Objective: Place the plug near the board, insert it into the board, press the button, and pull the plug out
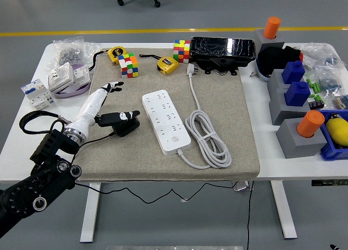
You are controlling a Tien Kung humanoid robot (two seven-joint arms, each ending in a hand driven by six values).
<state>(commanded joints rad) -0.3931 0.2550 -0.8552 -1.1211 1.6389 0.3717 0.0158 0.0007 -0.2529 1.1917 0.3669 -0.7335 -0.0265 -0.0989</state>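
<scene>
A white power strip [166,121] lies on the grey mat [234,125] with its round button [175,139] near the close end. Its white cable [207,140] is coiled on the right and ends in a white plug [190,70] at the mat's far side. A black plug [119,123] with a thin black wire lies on the mat just left of the strip. My left hand [110,88] reaches in from the lower left, its white body beside the black plug. The black fingers are stretched out past the plug and hold nothing. My right hand is out of sight.
Two colour cubes [129,65] [181,51], two yellow tape measures [116,55] [167,64] and a black box [224,51] line the mat's far edge. Grey blocks with orange and blue pieces [296,95] fill the right. White devices and bags [57,79] sit at the left.
</scene>
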